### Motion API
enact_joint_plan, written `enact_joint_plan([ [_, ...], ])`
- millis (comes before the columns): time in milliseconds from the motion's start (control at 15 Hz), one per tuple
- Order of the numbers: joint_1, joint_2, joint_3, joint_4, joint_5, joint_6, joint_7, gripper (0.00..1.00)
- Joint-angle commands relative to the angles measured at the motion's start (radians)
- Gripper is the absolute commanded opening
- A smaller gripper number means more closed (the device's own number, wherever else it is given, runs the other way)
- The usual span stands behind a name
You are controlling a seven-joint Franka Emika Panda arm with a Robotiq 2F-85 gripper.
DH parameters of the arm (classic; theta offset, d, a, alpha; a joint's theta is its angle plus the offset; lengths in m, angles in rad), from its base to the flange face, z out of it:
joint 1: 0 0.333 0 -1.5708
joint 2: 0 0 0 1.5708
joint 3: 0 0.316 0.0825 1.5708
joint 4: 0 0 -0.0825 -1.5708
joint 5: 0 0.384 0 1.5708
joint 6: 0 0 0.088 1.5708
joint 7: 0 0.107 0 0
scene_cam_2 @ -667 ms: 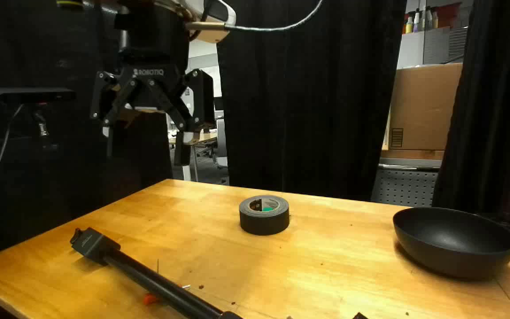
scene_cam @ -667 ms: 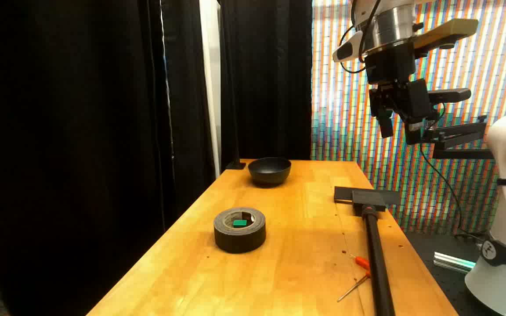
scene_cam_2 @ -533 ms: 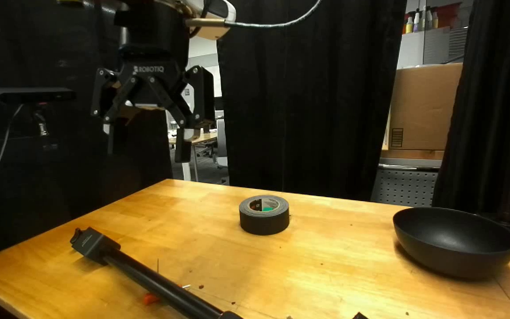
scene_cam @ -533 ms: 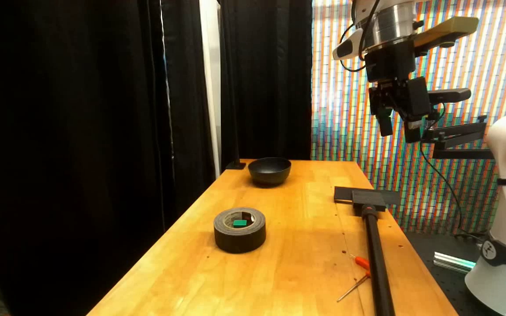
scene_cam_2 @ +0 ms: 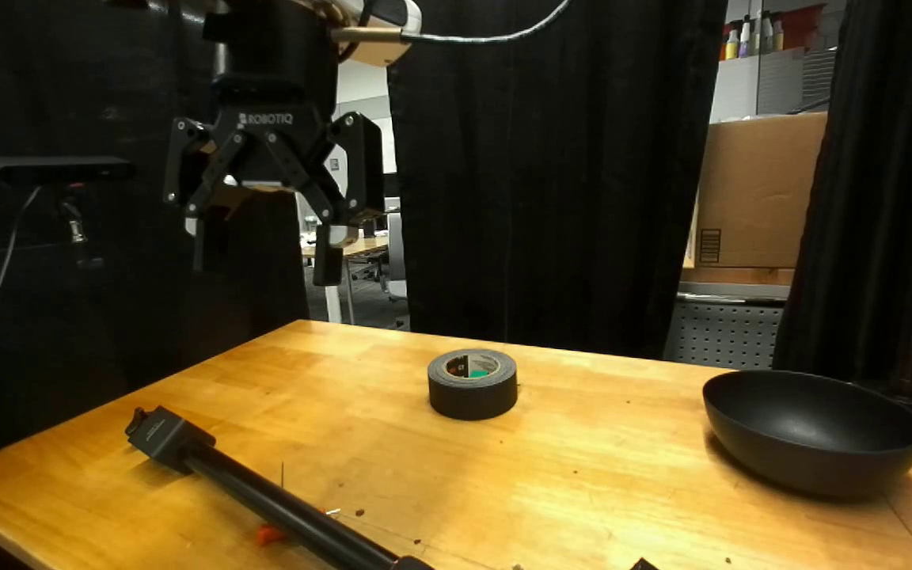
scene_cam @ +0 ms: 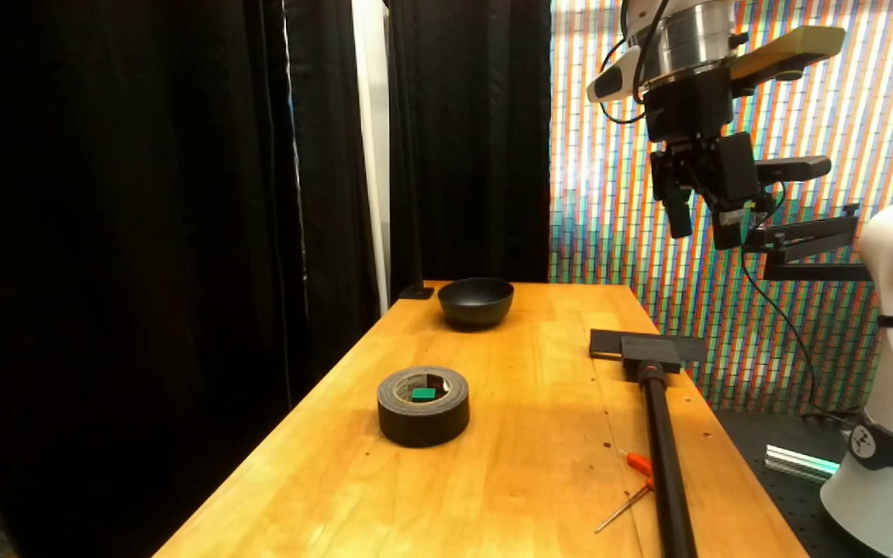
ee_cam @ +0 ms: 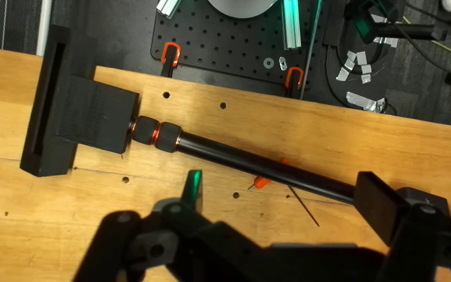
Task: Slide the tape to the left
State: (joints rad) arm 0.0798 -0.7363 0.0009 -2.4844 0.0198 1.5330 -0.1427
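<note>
The tape [scene_cam: 423,426] is a squat dark grey-black roll lying flat on the wooden table [scene_cam: 524,496], with something green showing in its centre hole. It also shows in an exterior view [scene_cam_2: 472,402], near the middle of the table. It is out of view in the wrist view. My gripper [scene_cam: 704,231] hangs high above the table, well apart from the tape. In an exterior view the gripper [scene_cam_2: 264,265] has its fingers spread with nothing between them. In the wrist view the gripper [ee_cam: 282,192] is open above the long black tool [ee_cam: 264,166].
A dark bowl [scene_cam: 476,304] stands on the table, also seen in an exterior view [scene_cam_2: 812,443]. The long black tool [scene_cam: 667,457] lies along the table edge on the robot's side. Small orange-handled tools [scene_cam: 639,463] lie partly under it. Black curtains [scene_cam_2: 551,174] hang behind the table.
My gripper has risen slightly, still open. The tape, the bowl and the black tool have not moved.
</note>
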Motion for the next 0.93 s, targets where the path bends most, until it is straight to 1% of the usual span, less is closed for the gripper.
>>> enact_joint_plan([
  [0,-0.001,0.001,0.001,0.002,0.000,-0.002,0.000,1.00],
  [333,-0.001,0.001,0.001,0.002,0.000,-0.002,0.000,1.00],
  [533,0.003,0.170,0.018,0.085,0.001,0.066,0.015,1.00],
  [733,0.013,0.338,0.041,0.170,0.010,0.171,0.025,1.00],
  [867,0.016,0.458,0.055,0.246,0.015,0.231,0.026,1.00],
])
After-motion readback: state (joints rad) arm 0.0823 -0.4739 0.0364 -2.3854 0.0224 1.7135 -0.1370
